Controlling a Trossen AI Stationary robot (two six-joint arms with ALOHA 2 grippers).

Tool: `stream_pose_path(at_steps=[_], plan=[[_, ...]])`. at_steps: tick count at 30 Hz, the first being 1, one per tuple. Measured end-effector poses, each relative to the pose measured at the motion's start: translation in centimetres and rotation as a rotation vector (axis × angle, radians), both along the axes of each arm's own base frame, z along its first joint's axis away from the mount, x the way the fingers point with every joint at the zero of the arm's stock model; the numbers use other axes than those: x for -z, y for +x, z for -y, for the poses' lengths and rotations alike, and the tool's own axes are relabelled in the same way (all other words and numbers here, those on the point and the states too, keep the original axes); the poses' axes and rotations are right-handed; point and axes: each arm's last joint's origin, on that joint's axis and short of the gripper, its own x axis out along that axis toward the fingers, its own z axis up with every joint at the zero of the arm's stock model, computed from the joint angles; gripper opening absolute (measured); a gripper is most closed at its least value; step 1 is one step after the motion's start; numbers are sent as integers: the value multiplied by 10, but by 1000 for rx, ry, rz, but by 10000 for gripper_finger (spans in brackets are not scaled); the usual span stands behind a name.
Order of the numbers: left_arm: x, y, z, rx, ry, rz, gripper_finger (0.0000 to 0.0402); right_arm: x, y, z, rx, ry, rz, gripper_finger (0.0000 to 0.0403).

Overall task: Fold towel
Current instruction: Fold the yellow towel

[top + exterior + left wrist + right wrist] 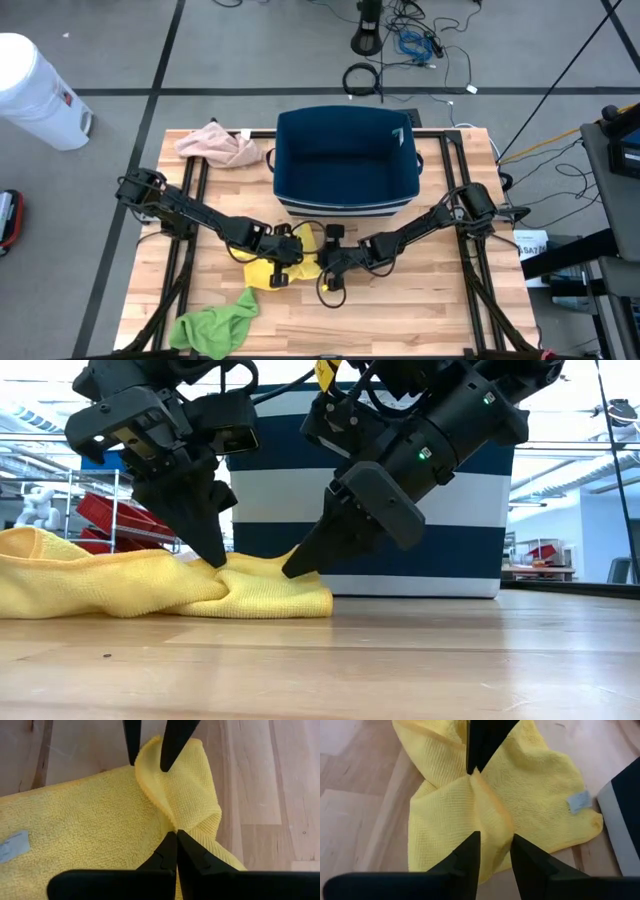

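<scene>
My left gripper [176, 836] has its fingers pressed together on a raised ridge of the yellow towel [283, 268], pinching that crease so the cloth cannot slide while I work it. The towel lies crumpled on the wooden table [420, 320], just in front of the blue bin [345, 160], and spreads out behind and to either side of my left fingers. My right gripper [495, 847] comes in from the opposite end of the same ridge with its fingers slightly spread, straddling the fold, ready to close on it, I judge. Both fingertips meet near the towel's edge, since lifting it there should let one half fold over. A green cloth [215, 322] lies right by the towel's edge and a pink cloth [218, 146] well apart, untouched.
</scene>
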Motion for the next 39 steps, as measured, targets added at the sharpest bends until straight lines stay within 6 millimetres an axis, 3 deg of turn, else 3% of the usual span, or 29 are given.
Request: stream_pose_path(at_steps=[10,18,21,31,39], plan=[[0,0,0,2,1,1,0,-1,0,1,-9,-16,1,64],[0,0,0,2,1,0,0,-7,1,2,-38,-54,18,7],[0,0,0,2,1,1,8,-12,-1,3,-43,-66,19,4],[-5,5,3,2,-7,80,104,-41,-18,11,-29,-158,-61,1],[-8,7,4,6,-24,108,176,-48,-38,18,4,-194,-218,0]])
